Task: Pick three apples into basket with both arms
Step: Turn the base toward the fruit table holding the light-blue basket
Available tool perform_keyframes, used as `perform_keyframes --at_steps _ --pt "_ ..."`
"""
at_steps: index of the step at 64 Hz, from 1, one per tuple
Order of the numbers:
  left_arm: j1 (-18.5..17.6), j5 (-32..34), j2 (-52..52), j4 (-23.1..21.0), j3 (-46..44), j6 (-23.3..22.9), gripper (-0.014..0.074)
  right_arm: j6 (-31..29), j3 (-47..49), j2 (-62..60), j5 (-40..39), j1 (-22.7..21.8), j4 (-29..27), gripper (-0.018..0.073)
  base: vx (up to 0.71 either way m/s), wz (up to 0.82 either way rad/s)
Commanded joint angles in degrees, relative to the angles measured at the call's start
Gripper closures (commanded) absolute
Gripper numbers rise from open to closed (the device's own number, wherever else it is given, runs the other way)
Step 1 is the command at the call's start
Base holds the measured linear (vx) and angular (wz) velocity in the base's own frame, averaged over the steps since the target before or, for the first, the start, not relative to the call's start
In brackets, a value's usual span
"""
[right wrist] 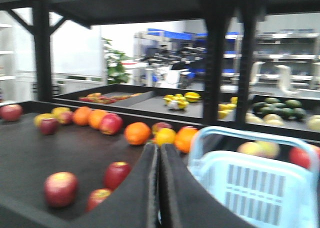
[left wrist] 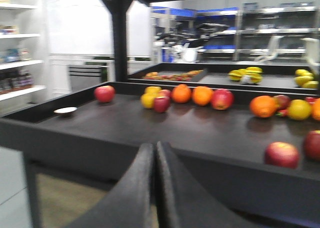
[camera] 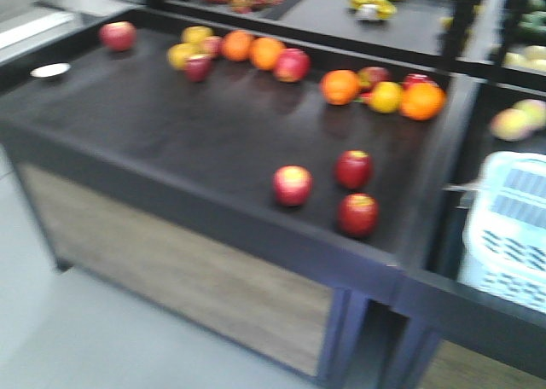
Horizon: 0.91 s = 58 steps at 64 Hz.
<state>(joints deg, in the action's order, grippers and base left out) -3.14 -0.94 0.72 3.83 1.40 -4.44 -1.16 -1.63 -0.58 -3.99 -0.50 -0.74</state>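
Three red apples lie near the front right of the black display table (camera: 171, 142): a streaked apple (camera: 293, 185), a dark apple (camera: 353, 169) and another dark apple (camera: 358, 215). The pale blue basket (camera: 512, 227) stands to their right in the neighbouring bin. In the right wrist view the same apples (right wrist: 61, 189) (right wrist: 117, 174) (right wrist: 99, 198) lie left of my right gripper (right wrist: 160, 147), which is shut and empty, with the basket (right wrist: 255, 188) on its right. My left gripper (left wrist: 154, 145) is shut and empty, short of the table's front edge; two of the apples show at the right.
Oranges (camera: 339, 87), yellow fruits (camera: 386, 96) and more apples (camera: 118, 36) line the table's far edge. A small white dish (camera: 50, 70) sits at the left. Black posts (right wrist: 215, 63) and further fruit bins stand behind. Grey floor lies in front.
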Motion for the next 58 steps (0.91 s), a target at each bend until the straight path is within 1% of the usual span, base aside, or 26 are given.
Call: perform_keyframes --at_steps 1,28,58 --pt "-0.02 4.1 0.83 -0.18 1.23 -0.68 0.0603 -0.22 -0.81 -0.66 -4.05 -0.03 0.36 0.0568 0.14 -0.72" --pt "-0.02 4.1 0.83 -0.18 1.23 -0.68 0.0603 -0.22 -0.81 -0.66 -4.05 -0.03 0.36 0.0568 0.14 -0.66" --pt "-0.02 4.1 0.83 -0.18 1.23 -0.68 0.0603 -0.22 -0.81 -0.66 -4.05 -0.03 0.36 0.0568 0.13 -0.46"
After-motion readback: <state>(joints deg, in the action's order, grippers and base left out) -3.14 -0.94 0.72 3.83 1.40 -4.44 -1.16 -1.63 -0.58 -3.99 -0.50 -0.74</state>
